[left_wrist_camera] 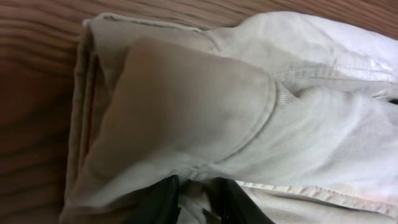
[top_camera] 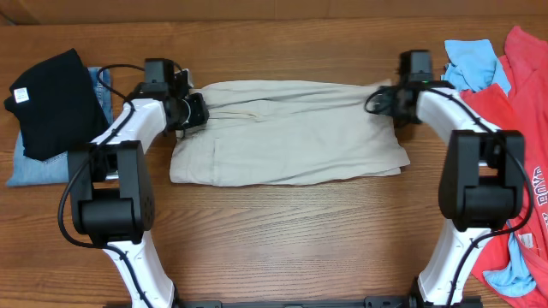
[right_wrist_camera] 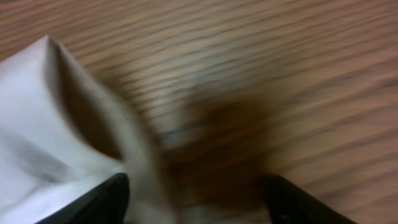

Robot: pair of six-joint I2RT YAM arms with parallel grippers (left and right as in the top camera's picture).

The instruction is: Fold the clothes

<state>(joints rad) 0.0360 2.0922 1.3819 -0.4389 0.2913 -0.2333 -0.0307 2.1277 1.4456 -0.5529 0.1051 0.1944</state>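
The pale beige trousers lie folded into a wide band across the middle of the table. My left gripper is at their far left corner. In the left wrist view its dark fingers are close together with a fold of the trousers pinched between them. My right gripper is at the far right corner of the trousers. In the right wrist view its fingers are wide apart and hold nothing. A corner of the pale cloth lies by its left finger, and the picture is blurred.
A black garment lies on folded blue denim at the left edge. A red shirt and a light blue cloth lie at the right edge. Both arm bases stand at the front.
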